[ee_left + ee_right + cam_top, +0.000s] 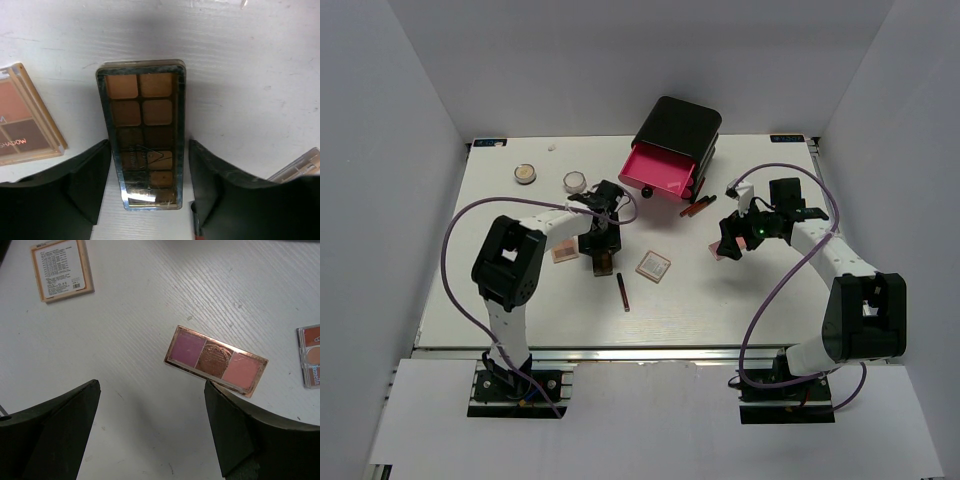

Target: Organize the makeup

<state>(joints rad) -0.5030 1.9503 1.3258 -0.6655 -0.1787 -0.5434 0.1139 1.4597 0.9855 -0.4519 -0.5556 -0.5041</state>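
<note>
Both open: left pincer point(148, 146) astride shadowed long palette point(142, 112), right pincer point(151, 386) beside three-pan palette point(215, 360).

High rear overview; wrist views close, downward, probably onto same table point(770, 290)

2 robot arms of matching build. The left arm point(548, 217) and right arm point(825, 248) each have smooth white tube links joined by boxy black joint housings, and each rises from a black base point(515, 385). A thin purple cable point(448, 265) hangs in a loose loop beside each arm. A small green light point(756, 238) glows on the right wrist. Close up, the left gripper point(148, 145) and right gripper point(151, 385) have broad, matte black, wedge-shaped fingers point(70, 192) with faintly scuffed edges.
</note>
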